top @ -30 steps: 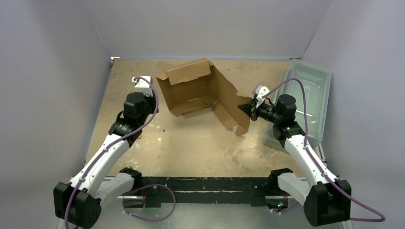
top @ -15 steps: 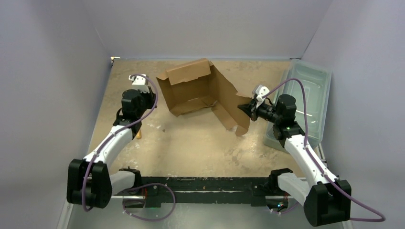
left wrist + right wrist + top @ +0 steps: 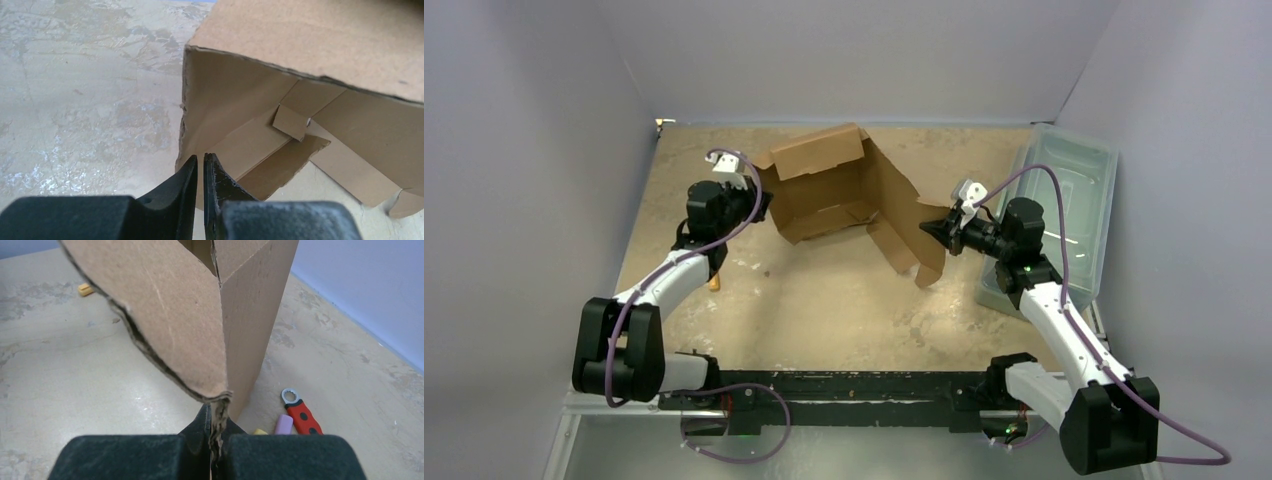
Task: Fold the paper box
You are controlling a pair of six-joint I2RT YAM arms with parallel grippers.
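Scuffed beige table closed in by plain lavender-grey walls.
The table (image 3: 824, 300) has a mottled, stained top under soft, even light; a left wall (image 3: 524, 150), back wall (image 3: 854, 50) and right wall (image 3: 1194, 100) rise from its edges.

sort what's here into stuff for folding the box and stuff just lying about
For the job: paper box; right fingers pinching its flap; left fingers by its side wall.
Lying about: plastic bin; red wrench; lilac cylinder; yellow bit.
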